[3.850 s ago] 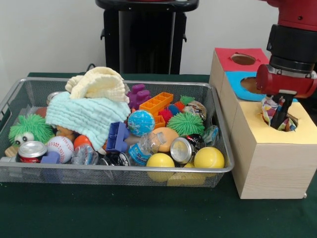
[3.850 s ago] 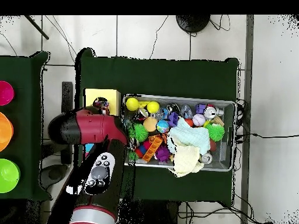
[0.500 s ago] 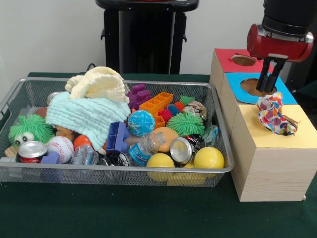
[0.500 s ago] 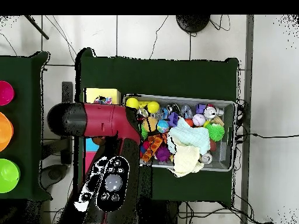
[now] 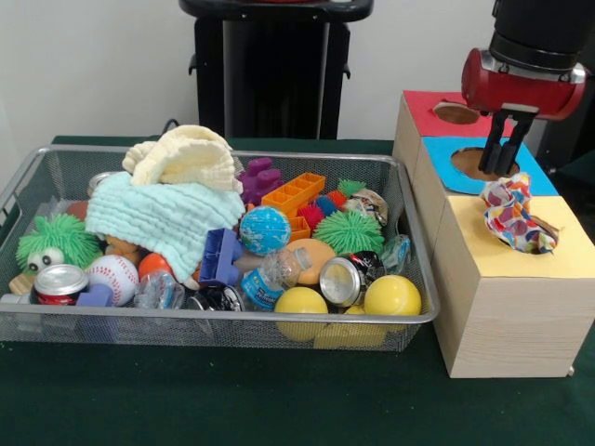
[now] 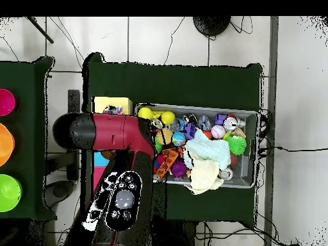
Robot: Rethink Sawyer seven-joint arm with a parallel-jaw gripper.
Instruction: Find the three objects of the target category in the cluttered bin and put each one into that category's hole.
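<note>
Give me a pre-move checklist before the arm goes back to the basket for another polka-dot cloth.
1. Polka-dot cloth fully down the yellow-topped box's hole: not ok, it bunches out above the rim.
2. Gripper free of the cloth: ok, it hangs above it with a gap, over the blue-topped box.
3. Gripper empty: ok, nothing shows between its fingers.
4. Another polka-dot cloth visible in the wire-mesh basket: cannot tell, none shows on top.
5. Covering items to lift: the mint-green cloth and cream-yellow cloth lie piled over the basket's contents.

Bright, even lighting – soft shadows; front view slightly blurred, perhaps overexposed wall.
</note>
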